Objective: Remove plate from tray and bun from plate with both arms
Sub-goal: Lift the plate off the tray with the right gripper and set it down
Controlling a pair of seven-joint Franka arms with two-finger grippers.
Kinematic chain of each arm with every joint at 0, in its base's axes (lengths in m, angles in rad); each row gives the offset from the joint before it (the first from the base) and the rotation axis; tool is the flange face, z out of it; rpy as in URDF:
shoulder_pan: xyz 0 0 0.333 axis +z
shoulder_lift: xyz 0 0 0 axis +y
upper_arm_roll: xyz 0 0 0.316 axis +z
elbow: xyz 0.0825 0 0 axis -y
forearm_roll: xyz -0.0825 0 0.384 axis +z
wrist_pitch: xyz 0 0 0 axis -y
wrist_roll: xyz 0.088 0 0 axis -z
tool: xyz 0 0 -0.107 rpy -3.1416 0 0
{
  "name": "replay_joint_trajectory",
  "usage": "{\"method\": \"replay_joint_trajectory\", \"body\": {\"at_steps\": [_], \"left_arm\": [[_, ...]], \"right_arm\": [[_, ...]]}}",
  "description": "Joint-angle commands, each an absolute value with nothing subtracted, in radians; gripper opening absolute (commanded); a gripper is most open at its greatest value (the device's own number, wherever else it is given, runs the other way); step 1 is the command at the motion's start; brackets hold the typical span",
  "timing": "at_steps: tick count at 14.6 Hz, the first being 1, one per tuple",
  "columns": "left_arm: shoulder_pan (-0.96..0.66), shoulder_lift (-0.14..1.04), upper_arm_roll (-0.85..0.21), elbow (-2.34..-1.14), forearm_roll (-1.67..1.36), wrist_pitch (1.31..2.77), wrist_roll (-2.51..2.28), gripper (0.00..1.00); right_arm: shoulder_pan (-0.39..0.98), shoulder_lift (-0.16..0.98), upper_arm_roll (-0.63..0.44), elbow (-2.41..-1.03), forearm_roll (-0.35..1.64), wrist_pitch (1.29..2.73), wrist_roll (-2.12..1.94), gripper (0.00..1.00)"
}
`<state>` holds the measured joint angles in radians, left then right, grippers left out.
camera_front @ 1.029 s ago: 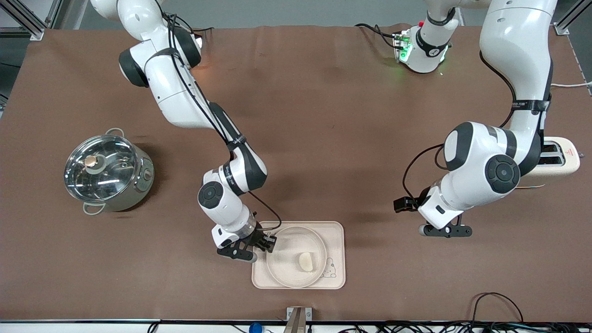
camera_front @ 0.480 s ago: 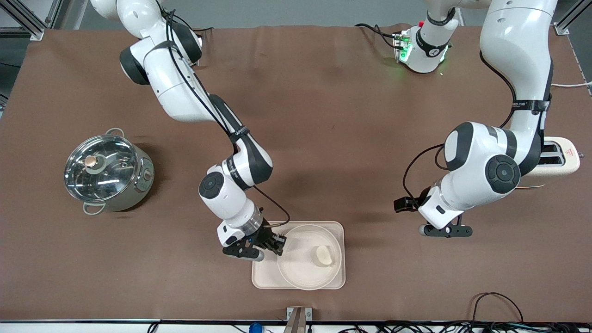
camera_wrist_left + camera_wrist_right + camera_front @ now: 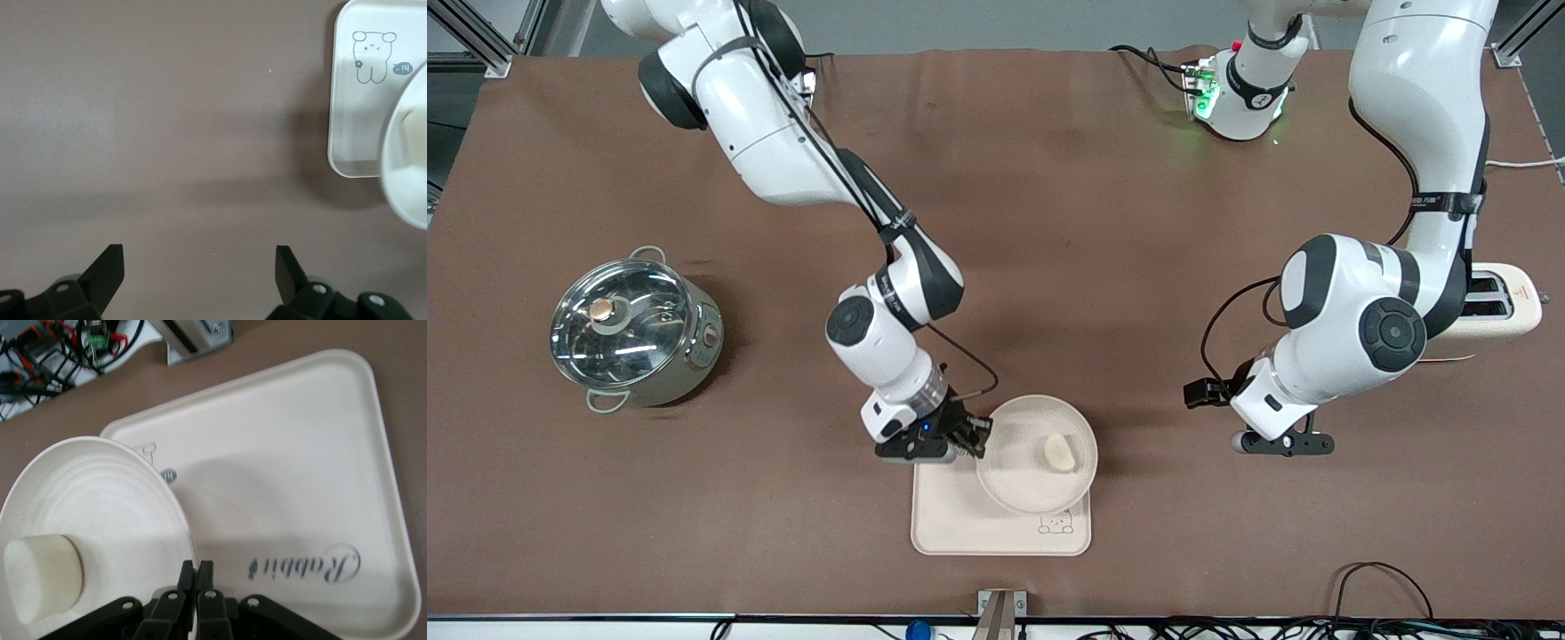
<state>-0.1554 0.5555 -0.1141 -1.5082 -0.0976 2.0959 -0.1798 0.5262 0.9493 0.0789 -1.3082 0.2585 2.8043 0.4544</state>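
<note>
- The brown tabletop (image 3: 1049,222) carries a pot (image 3: 636,333), a toaster (image 3: 1498,307) and a tray (image 3: 960,524).
- The right gripper (image 3: 969,436), clamped on the plate (image 3: 1023,471) rim, has lifted it closer to the camera than before; the bun (image 3: 1058,452) lies in it.
- The left gripper (image 3: 200,267) waits with fingers apart over bare tabletop.

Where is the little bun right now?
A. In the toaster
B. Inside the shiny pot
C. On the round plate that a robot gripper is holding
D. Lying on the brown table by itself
C. The bun sits on the round plate, and the right gripper is shut on the plate's rim, holding it over the rabbit tray.
</note>
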Motion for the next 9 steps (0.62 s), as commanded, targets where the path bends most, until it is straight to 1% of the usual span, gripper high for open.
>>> {"method": "replay_joint_trajectory", "body": {"at_steps": [1, 3, 9], "left_arm": [[-0.155, 0.549, -0.115, -1.52, -0.089, 2.105, -0.193, 1.0], [-0.161, 0.549, -0.114, -1.52, -0.089, 2.105, -0.195, 1.0], [-0.173, 0.548, -0.114, -1.526, -0.087, 2.105, -0.224, 1.0]], "right_arm": [[0.506, 0.772, 0.13, -1.678, 0.272, 2.965, 0.411, 0.0], [0.506, 0.749, 0.132, -1.761, 0.27, 3.02, 0.402, 0.0], [0.482, 0.647, 0.16, -1.925, 0.272, 3.022, 0.382, 0.0]]}}
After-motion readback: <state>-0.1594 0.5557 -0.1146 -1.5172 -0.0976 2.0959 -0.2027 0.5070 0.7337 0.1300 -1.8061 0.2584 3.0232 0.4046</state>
